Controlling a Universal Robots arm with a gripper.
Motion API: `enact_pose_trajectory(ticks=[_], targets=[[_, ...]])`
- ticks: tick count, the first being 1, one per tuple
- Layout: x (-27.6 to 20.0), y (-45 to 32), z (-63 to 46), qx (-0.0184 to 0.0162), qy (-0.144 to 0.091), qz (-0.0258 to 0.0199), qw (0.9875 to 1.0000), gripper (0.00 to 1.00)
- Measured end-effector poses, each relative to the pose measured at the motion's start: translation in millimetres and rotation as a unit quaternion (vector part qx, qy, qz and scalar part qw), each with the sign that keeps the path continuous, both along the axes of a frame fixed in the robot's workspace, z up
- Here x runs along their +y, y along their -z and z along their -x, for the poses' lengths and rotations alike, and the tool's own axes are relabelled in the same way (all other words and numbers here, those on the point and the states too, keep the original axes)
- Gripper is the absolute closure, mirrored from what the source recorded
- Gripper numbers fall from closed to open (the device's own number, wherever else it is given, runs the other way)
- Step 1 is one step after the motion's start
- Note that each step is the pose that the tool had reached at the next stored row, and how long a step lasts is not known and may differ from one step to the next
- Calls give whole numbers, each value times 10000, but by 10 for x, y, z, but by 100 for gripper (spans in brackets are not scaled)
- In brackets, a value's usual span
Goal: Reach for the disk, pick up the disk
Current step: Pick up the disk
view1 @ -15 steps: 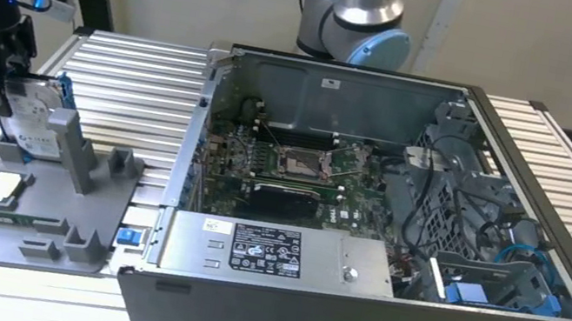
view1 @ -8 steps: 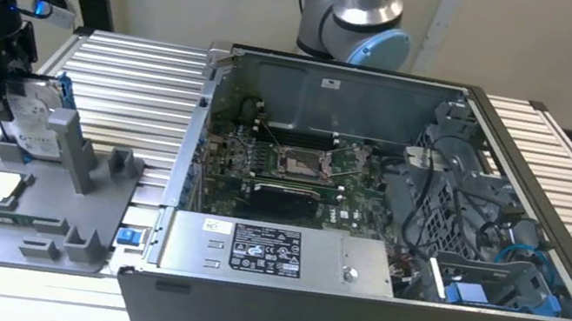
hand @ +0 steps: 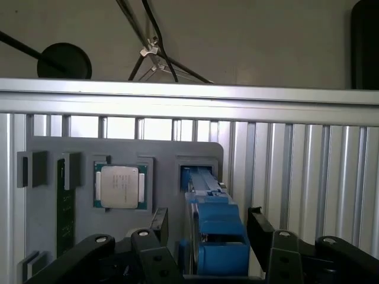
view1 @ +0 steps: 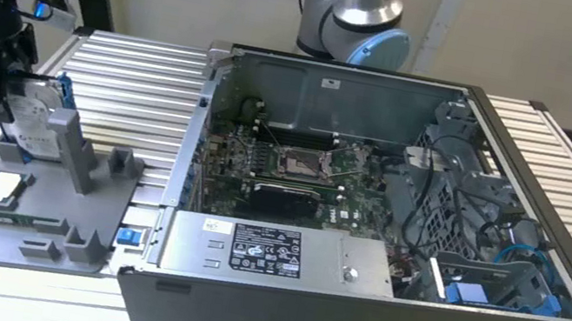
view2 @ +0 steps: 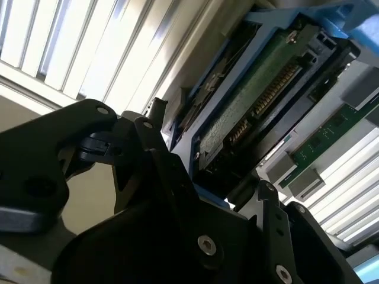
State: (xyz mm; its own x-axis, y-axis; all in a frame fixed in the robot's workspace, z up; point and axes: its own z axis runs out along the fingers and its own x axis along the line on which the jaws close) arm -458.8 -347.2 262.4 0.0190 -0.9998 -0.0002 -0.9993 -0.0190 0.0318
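Observation:
The disk [view1: 33, 114] stands on edge in a slot at the back of the grey fixture [view1: 24, 242], at the exterior view's left. It is silver-grey with a white label and blue side rails. My gripper [view1: 16, 91] comes down over it from above. In the first wrist view the disk's blue rail [hand: 216, 228] sits between my two black fingers [hand: 160, 222], with a gap on one side. The gripper [hand: 210, 228] is open. The second wrist view shows the disk's green circuit-board face [view2: 249, 112] close in front of the gripper [view2: 207, 148].
A small square silver chip [hand: 120, 186] and a green memory stick [hand: 64, 207] lie in the same fixture. An open computer case [view1: 395, 215] with a grey labelled power-supply box [view1: 270, 250] stands to the exterior view's right. Everything rests on a slatted metal table [view1: 136, 72].

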Motion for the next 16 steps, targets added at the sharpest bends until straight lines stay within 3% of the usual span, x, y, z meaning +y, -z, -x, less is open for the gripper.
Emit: enact_pose_trajectory(ticks=[6,16], targets=[[-1,24,0,1,-1,-32,10000,0],[0,29,0,-1,-4,-42,10000,0]])
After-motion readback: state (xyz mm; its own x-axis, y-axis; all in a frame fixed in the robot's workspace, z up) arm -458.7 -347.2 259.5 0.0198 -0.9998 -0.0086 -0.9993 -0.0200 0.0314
